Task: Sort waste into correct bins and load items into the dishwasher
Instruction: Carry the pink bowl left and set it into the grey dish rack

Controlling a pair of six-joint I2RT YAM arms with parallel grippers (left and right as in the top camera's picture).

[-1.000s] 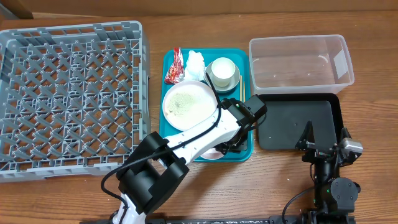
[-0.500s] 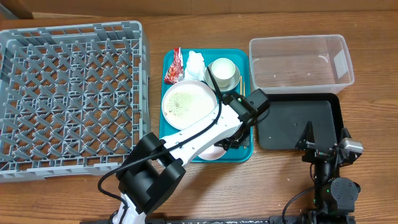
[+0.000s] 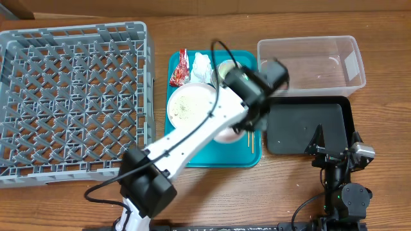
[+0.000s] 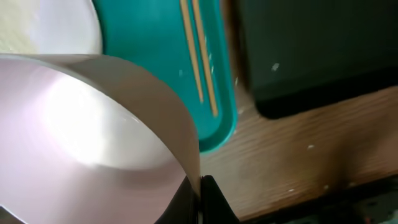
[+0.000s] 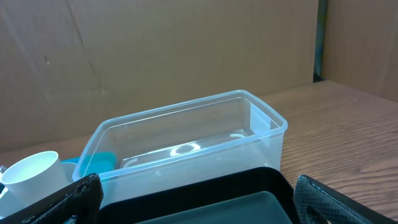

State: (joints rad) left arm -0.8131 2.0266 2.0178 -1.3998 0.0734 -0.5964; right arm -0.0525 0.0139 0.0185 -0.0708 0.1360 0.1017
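My left gripper is shut on the rim of the pinkish bowl, which fills the left of the left wrist view and hangs tilted above the teal tray. From overhead the bowl shows under the blurred left arm. A plate with rice grains, a red wrapper, a white tissue and a partly hidden cup lie on the tray. The grey rack stands at the left. My right gripper is open over the black tray, facing the clear tub.
Two wooden chopsticks lie along the teal tray's right edge. The black tray sits just right of the teal tray, with the clear tub behind it. The right arm rests at the table's near right edge.
My left gripper closed on the pinkish bowl's rim and lifted it off the teal tray; the left arm swung up and toward the far side. The right arm has not moved.
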